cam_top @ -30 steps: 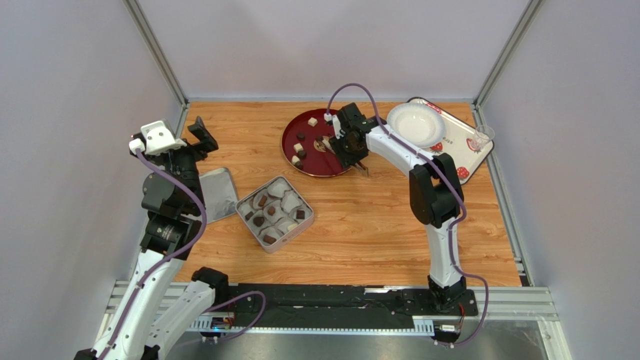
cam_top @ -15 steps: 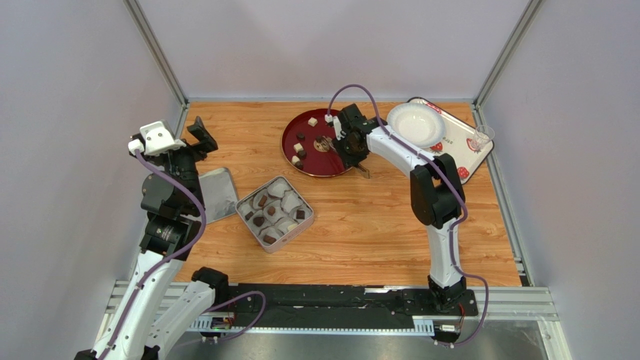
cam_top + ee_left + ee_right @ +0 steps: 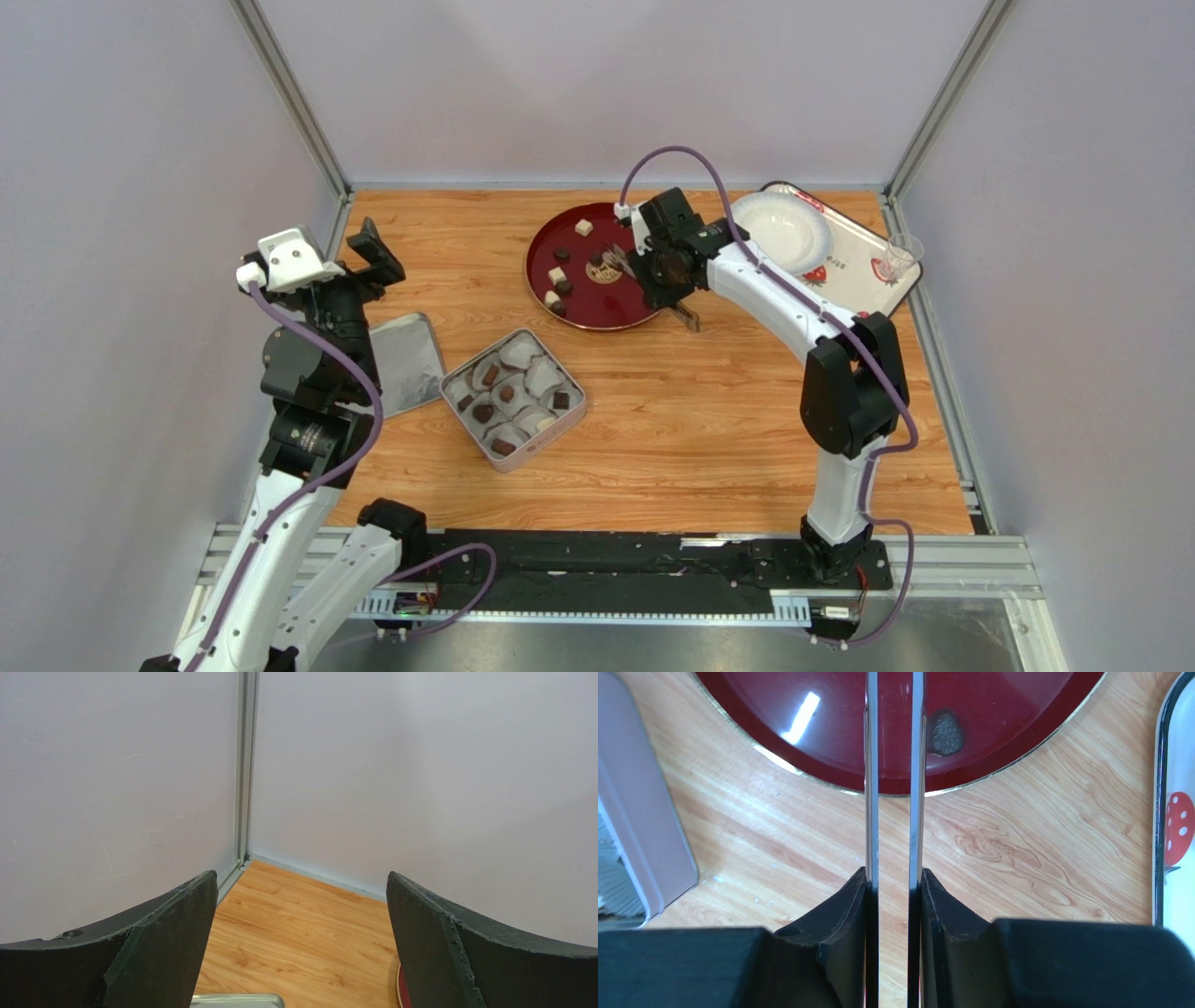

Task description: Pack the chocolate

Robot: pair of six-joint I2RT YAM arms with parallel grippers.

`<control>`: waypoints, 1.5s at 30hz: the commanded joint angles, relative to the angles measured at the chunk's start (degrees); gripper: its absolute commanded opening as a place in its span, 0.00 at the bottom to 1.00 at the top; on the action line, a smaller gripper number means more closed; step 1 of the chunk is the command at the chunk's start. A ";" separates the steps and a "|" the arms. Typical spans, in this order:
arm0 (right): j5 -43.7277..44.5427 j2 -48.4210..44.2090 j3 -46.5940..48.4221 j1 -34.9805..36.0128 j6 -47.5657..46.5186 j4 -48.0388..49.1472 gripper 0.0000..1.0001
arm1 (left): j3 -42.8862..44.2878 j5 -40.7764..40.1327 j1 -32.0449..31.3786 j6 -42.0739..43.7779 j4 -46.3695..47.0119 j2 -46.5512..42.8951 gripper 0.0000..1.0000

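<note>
Top external view: the red plate [image 3: 596, 266] lies on my desk [image 3: 701, 420], toward its far side. Most of the loose chocolate [image 3: 557, 277] is on the plate's left half: a cream cube at the far rim and a few dark and pale pieces along the left rim. My right tool [image 3: 659, 266] hangs over the plate's right edge and is clamped on the metal tongs [image 3: 617, 262], which reach in toward the plate's middle.

From the right wrist, my tool [image 3: 892, 889] pinches the tongs [image 3: 892, 777] so that their two arms run close and parallel across the plate's near rim [image 3: 808, 759]. The tips run out of the frame, so I cannot tell whether they hold anything. One dark round piece [image 3: 945, 733] lies on the plate just right of the tongs.

More chocolate sits packed in paper cups inside the square tin [image 3: 512, 396], on the near left of the plate. The tin's lid [image 3: 400, 361] lies flat further left.

My left tool [image 3: 368, 259] is raised well to the left of the plate, its fingers spread wide and holding nothing. From the left wrist [image 3: 298, 938] I see only the desk and the wall corner between the fingers.

A white bowl [image 3: 776, 228] stands on a patterned tray [image 3: 856, 266] to the right of the plate.
</note>
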 commanded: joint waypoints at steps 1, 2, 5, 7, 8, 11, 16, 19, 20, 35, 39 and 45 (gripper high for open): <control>1.38 -6.17 -2.33 2.85 0.81 0.67 0.22 | -0.29 0.77 0.26 -0.21 1.56 -0.51 0.98; 1.29 -7.74 -2.86 3.90 1.07 0.67 0.22 | -0.29 0.77 0.26 -0.30 1.56 -0.51 0.98; 1.20 -9.95 -5.06 5.92 1.68 0.93 0.22 | -0.38 0.85 0.35 -0.65 1.56 -0.42 0.98; 1.55 -11.88 -6.37 7.42 1.86 0.58 0.22 | -0.38 0.94 0.35 -0.65 1.48 -0.34 0.98; 1.64 -12.32 -6.73 8.82 1.86 0.40 0.22 | -0.38 1.03 0.35 -0.83 1.47 -0.33 0.98; 2.60 -14.17 -7.87 11.80 1.86 -0.91 0.22 | -0.46 1.12 0.35 -0.92 1.56 -0.25 0.98; 2.69 -16.54 -9.89 17.08 2.12 -2.23 0.22 | -0.46 1.12 0.44 -1.09 1.56 -0.07 0.98; 2.52 -17.33 -11.48 19.37 2.83 -2.06 0.22 | -0.55 1.38 0.53 -1.36 1.56 0.02 0.98; 2.52 -17.51 -12.18 19.73 2.92 -1.71 0.22 | -0.55 1.38 0.53 -1.27 1.56 0.02 0.98; 0.67 -14.79 -15.96 23.68 6.52 2.16 0.23 | -0.55 1.56 0.79 -1.45 1.56 0.10 0.98; 0.67 -13.83 -16.05 23.86 6.43 2.51 0.24 | -0.55 1.73 0.79 -1.62 1.56 0.11 0.98; -2.40 -12.51 -16.31 24.21 6.43 3.13 0.27 | -0.55 1.82 0.79 -1.45 1.56 -0.07 0.98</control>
